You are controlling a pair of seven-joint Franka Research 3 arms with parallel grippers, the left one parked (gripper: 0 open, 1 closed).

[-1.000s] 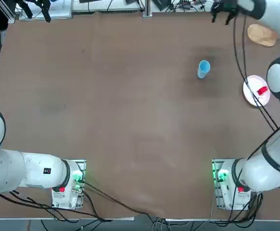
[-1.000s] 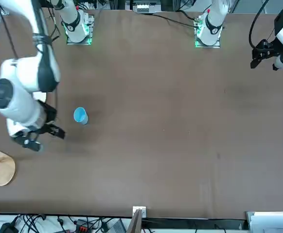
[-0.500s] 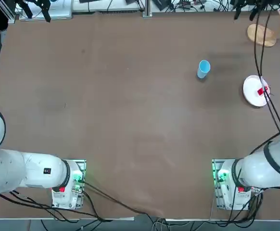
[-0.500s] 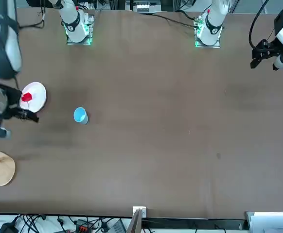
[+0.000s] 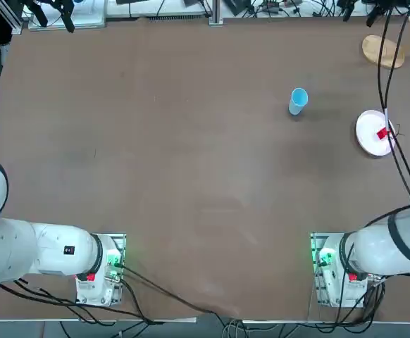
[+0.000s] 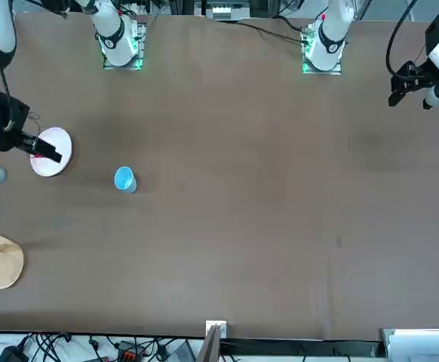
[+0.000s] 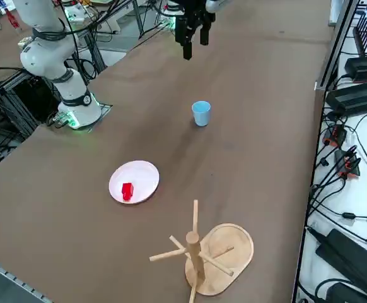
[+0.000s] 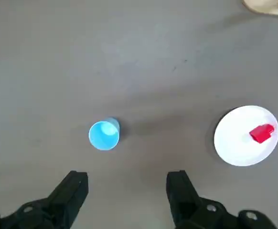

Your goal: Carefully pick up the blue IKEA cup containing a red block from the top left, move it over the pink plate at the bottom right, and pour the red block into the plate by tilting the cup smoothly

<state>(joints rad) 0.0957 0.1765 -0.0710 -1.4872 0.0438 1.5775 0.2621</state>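
the red block lies on the pink plate; the blue ikea cup stands upright and empty, well apart. the right gripper, released, hangs high above. descending carelessly risks tipping the cup.

Right gripper partly cut by front view's edge, covering red block and part of pink plate

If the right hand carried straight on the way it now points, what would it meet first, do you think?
Probably bare table. The open right hand points down from high up, between the blue cup and the plate, touching neither; depth is uncertain.
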